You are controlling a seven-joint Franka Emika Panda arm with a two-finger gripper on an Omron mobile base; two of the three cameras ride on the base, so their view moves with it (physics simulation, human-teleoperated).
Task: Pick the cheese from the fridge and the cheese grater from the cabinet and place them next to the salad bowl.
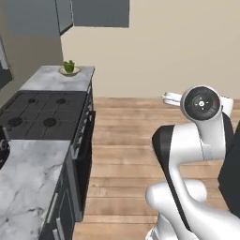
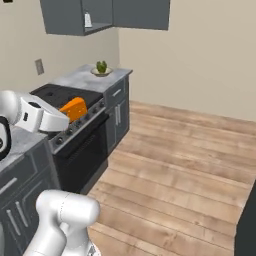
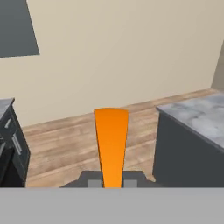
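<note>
Hand (image 3: 112,183) gripped cheese (image 3: 111,146) tight, far from salad bowl (image 2: 101,71). Thin wedge could slip out and drop on floor.

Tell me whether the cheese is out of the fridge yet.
Out. The gripper holds the cheese near the stove.

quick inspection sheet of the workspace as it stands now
surface: marble counter either side of a black stove
job's things: cheese in the gripper; salad bowl on the far counter; cheese grater in the open cabinet
clutter: nothing seen
grippers: gripper shut on the cheese, held over the aisle floor
cables: nothing seen
surroundings: beige walls, wood floor, wall outlet
</note>
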